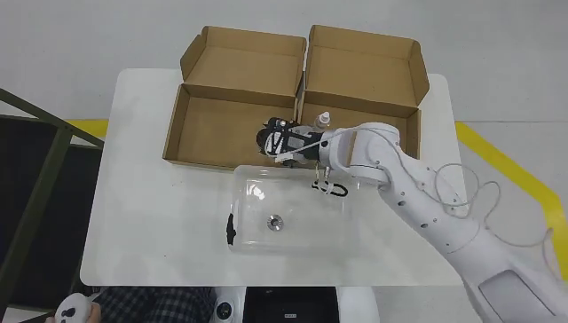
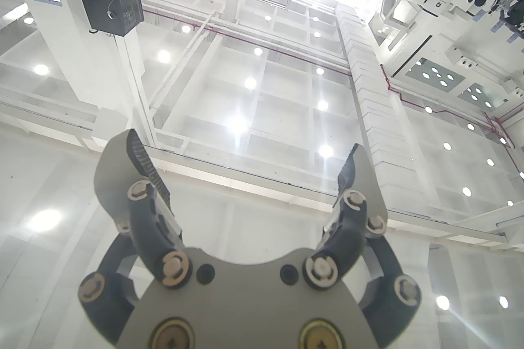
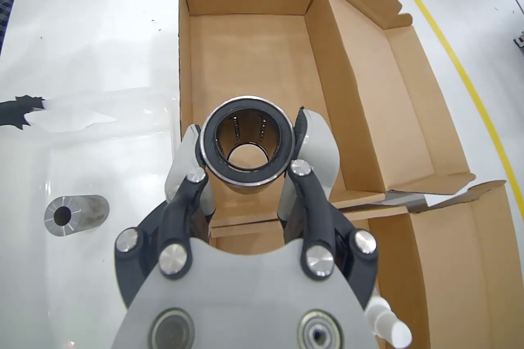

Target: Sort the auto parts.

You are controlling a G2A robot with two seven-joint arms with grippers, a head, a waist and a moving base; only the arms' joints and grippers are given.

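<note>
Now the right jaws are pinching a black-rimmed steel bearing sleeve over the open brown cardboard box. Lowering it well inside before releasing seems safest. The left jaws are standing spread.

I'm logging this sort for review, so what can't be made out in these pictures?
Top view: small black piece at the clear tray's edge, too small to identify.
Right wrist view: white part, partly behind the body of the right gripper, unidentifiable.
Right wrist view: bearing's lower body, hidden by the right gripper.
</note>
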